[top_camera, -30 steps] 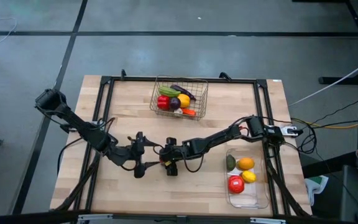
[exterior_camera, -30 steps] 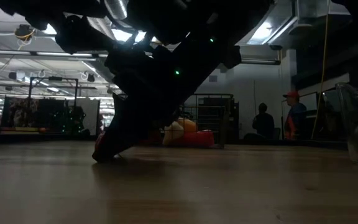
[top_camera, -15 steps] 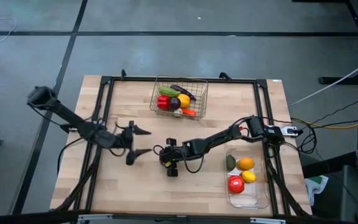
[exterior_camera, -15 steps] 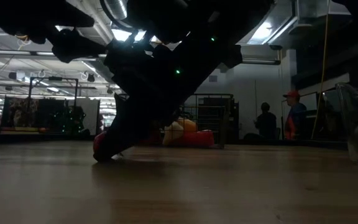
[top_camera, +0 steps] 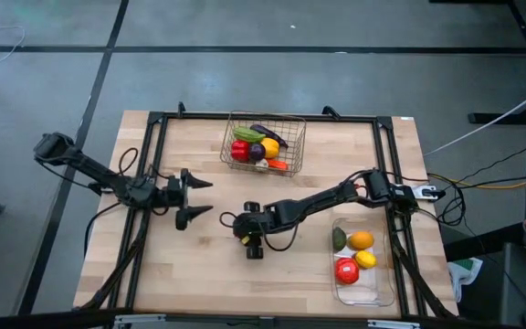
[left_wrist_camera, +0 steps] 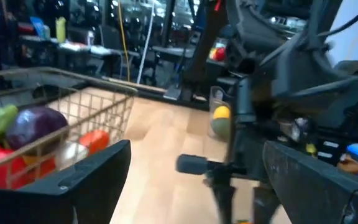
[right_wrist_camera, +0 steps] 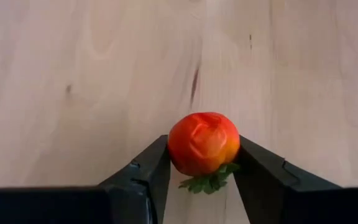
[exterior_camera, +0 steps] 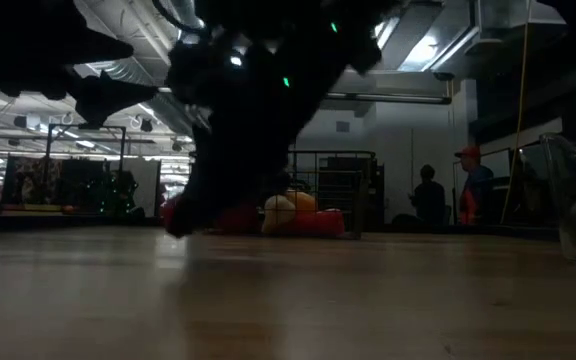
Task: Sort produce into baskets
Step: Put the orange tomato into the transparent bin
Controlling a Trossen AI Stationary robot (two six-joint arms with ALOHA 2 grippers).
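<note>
A red-orange toy tomato with a green leafy stem sat pinched between the right hand's two dark fingers, near the middle of the worktop. The wire-mesh basket stood at the far edge, holding a red pepper, a purple piece, a yellow piece and others. The clear plastic tray lay at the right, holding a green piece, two yellow-orange fruits and a red one.
</note>
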